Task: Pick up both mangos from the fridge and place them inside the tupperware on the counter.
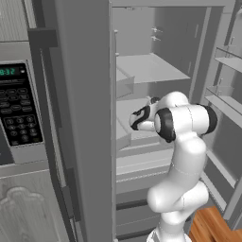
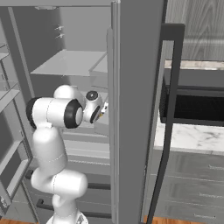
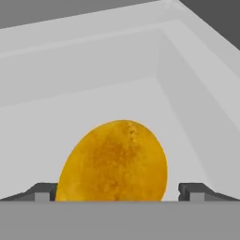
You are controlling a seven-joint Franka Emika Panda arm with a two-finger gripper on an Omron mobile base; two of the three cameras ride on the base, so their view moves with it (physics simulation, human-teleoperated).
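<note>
- Left base view: the white arm [image 1: 182, 156] is reaching into the open fridge [image 1: 90, 118], its wrist lying over a white inner shelf [image 1: 151, 68]. The microwave [image 1: 19, 111] is sitting to the fridge's left.
- Right base view: the arm is bending into the fridge interior; the marble surface [image 2: 192, 135] is lying to the right, beyond the door handle [image 2: 170, 118].
- Hand view: 1 mango [image 3: 115, 161] is resting in a white fridge compartment [image 3: 187, 89], sitting between the 2 fingertips [image 3: 196, 191] of the tool [image 3: 117, 192], whose jaws are standing wide, not gripping it.
</note>
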